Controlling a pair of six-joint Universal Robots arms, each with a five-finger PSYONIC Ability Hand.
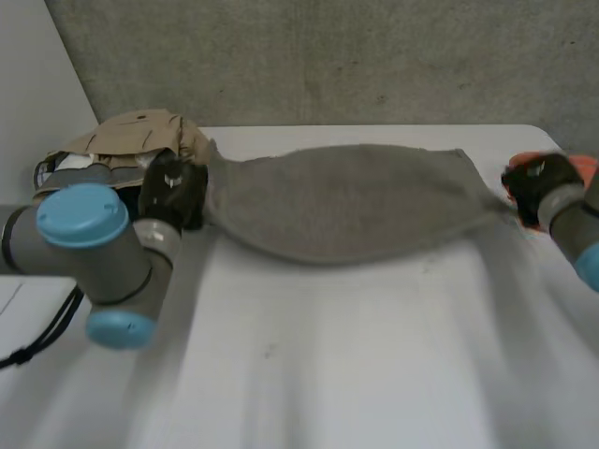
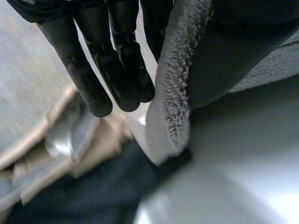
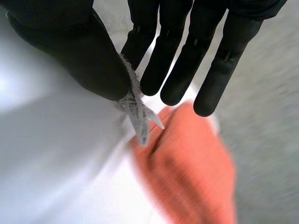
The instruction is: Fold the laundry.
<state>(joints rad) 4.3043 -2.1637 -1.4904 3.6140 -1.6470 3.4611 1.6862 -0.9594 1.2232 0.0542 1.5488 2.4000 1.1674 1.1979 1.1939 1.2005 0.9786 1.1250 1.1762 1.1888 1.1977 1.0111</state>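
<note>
Head view: towel [image 1: 346, 201] between left hand [image 1: 173, 192], right hand [image 1: 535, 185]

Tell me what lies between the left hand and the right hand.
The grey towel spans that stretch in the head view: the left hand pinches one end, the right hand the other.

The towel [image 1: 346, 201] across mid-frame is plain grey, unpatterned. At upper left a tan garment [image 1: 140, 136] lies over a dark blue cloth [image 2: 88, 196]. An orange cloth [image 1: 585, 166] sits at the right edge. The table [image 1: 356, 355] is white. The left hand [image 1: 173, 192] and right hand [image 1: 535, 187] are black.
</note>
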